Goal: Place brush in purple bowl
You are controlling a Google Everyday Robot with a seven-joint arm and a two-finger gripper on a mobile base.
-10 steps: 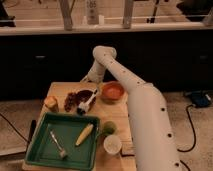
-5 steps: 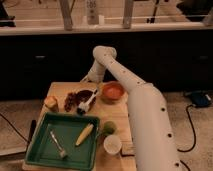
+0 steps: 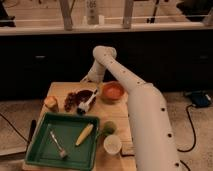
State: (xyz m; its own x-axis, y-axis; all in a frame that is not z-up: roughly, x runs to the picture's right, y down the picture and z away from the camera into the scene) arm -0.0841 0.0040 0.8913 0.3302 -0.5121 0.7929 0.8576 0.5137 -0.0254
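Observation:
The purple bowl (image 3: 83, 94) stands near the back of the wooden table, left of the orange bowl. The brush (image 3: 86, 103) lies slanted across the purple bowl's front right rim. Its whitish head points toward the tray and its thin white handle runs up and right over the bowl. My gripper (image 3: 88, 80) hangs at the end of the white arm, just behind and above the purple bowl. It is open, apart from the brush, and holds nothing.
An orange bowl (image 3: 112, 92) sits right of the purple one. A green tray (image 3: 64, 116) at the front holds a grey fork-like utensil (image 3: 59, 145) and a corn cob (image 3: 84, 134). A white cup (image 3: 112, 144), a green fruit (image 3: 109, 127) and a yellowish item (image 3: 50, 102) also stand on the table.

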